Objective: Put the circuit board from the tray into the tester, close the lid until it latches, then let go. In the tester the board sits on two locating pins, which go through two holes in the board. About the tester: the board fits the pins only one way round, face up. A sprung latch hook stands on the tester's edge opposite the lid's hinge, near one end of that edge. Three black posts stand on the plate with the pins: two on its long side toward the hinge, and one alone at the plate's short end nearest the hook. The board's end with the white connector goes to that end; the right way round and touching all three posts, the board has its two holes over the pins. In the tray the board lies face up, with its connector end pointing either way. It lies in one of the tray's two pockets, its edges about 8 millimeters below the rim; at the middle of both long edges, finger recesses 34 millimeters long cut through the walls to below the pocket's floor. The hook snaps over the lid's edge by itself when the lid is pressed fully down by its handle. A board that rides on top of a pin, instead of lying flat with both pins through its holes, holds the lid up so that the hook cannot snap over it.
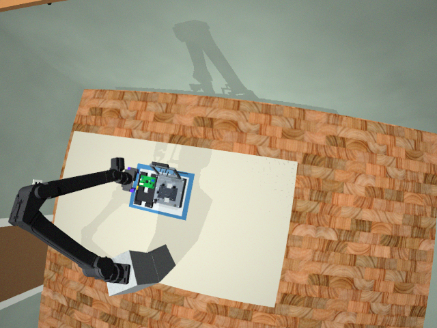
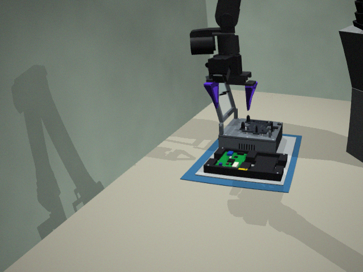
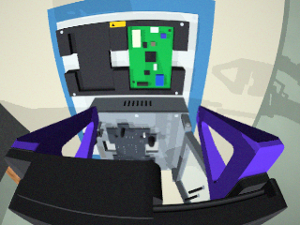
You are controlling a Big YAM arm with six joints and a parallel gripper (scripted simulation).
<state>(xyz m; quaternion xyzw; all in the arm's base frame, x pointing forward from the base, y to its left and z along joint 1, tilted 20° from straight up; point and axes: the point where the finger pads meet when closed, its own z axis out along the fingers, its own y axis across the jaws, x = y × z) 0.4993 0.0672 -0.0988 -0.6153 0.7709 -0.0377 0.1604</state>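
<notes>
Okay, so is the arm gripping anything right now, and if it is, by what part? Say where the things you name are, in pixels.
Nothing is held: the jaws are open, and the circuit board (image 1: 147, 181) (image 2: 231, 158) (image 3: 151, 57) lies in the tray (image 1: 143, 197) (image 2: 243, 173) (image 3: 96, 61).
</notes>
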